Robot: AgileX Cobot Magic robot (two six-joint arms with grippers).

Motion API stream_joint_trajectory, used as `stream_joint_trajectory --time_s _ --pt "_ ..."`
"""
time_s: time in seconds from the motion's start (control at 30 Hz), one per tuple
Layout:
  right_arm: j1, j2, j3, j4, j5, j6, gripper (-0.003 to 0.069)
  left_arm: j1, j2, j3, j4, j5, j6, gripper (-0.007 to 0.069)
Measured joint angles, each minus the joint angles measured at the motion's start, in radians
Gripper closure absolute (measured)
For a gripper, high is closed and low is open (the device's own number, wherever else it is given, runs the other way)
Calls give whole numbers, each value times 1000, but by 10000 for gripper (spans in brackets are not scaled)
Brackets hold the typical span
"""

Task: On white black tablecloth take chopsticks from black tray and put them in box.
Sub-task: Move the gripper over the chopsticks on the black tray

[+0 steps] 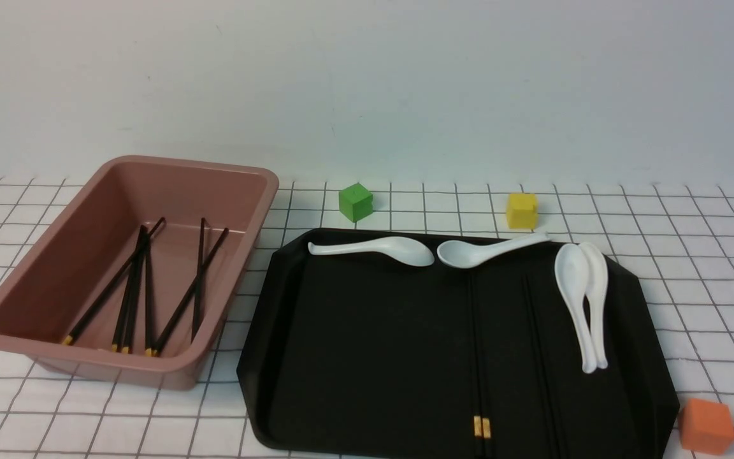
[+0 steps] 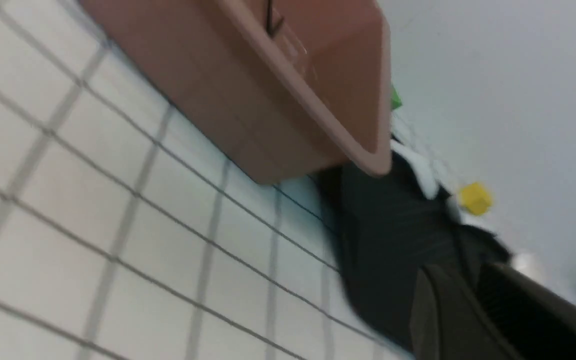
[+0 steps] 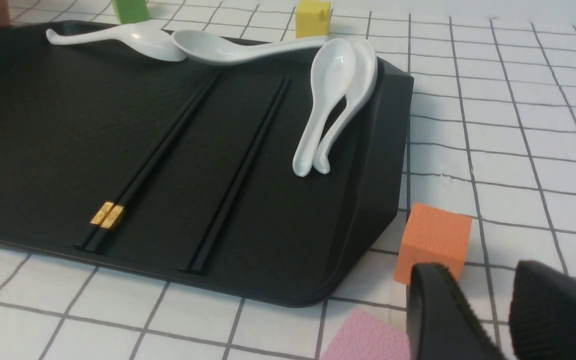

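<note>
The black tray (image 1: 373,338) lies on the checked tablecloth (image 1: 692,268), to the right of the pink box (image 1: 265,191). Two pairs of black chopsticks lie lengthwise on the tray. One pair (image 1: 476,350) has gold bands near the front edge, and the other pair (image 1: 539,344) lies to its right. Both pairs show in the right wrist view (image 3: 158,155) (image 3: 240,170). Several chopsticks (image 1: 144,287) lie inside the box. Neither gripper shows in the front view. My right gripper (image 3: 478,267) is open and empty beside the tray's front right corner. My left gripper (image 2: 463,270) is blurred, looks open and empty, well above the table near the box (image 2: 248,100).
White spoons (image 1: 373,248) (image 1: 488,250) (image 1: 580,299) lie on the tray's far and right parts. A green cube (image 1: 355,202) and a yellow cube (image 1: 522,210) stand behind the tray. An orange cube (image 1: 706,426) sits by its front right corner, close to my right gripper. A pink piece (image 3: 368,340) lies by it.
</note>
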Motion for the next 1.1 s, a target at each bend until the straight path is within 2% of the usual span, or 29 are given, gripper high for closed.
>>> stream_joint_trajectory --time_s 0.13,0.23,0.37,0.43,0.47,0.5,0.6,0.77,0.83,1.03,1.1 --pt "0 0 0 0 0 0 419 0 0 0 215 0 133 501" --pt "0 0 0 0 0 0 419 0 0 0 281 1 153 497" --pt "0 0 1 92 -10 48 419 0 0 0 304 1 160 494" --pt "0 0 4 225 -31 119 419 0 0 0 304 1 162 492" --pt "0 0 6 225 -34 119 419 0 0 0 304 1 162 492" --pt "0 0 7 310 -56 154 419 0 0 0 304 1 162 490" --pt "0 0 7 442 -120 182 419 0 0 0 304 1 162 490" --pt "0 0 7 529 -224 185 422 0 0 0 304 2 162 490" --pt "0 0 0 529 -234 164 446 0 0 0 304 5 162 489" --pt "0 113 -194 452 -145 85 655 0 0 0 304 62 163 481" --pt "0 195 -272 403 -70 78 667 0 0 0 304 66 163 480"
